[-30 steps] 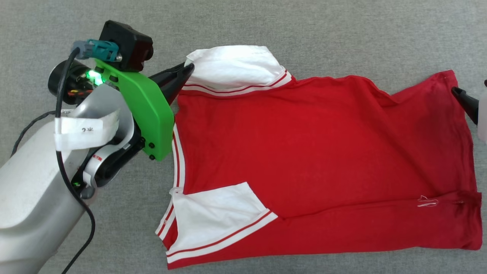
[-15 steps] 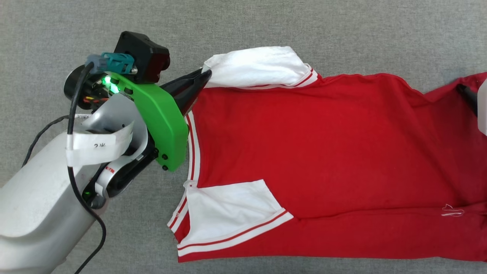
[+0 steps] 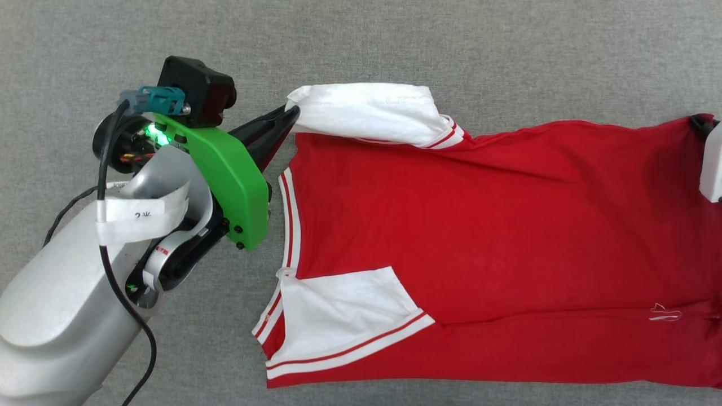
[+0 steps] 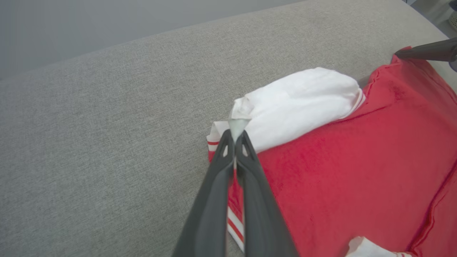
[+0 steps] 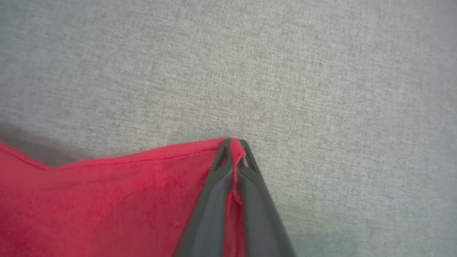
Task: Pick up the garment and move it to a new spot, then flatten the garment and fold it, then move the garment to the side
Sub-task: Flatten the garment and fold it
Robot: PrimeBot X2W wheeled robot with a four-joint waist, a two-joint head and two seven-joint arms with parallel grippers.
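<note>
The red jersey T-shirt with white short sleeves [image 3: 479,237] is lying spread over the grey fabric-covered worktop [image 3: 395,39], across the centre and right of the head frame. The left end effector [image 3: 291,113] is pinching its upper sleeve and the right end effector [image 3: 701,120] is clamping its upper-right corner. Since half a second ago they are pulling that edge tauter, and the sleeve tip is sitting further left and lower.

Red-and-white garment [image 3: 479,225] lies spread out, near edge apparently folded over.
</note>
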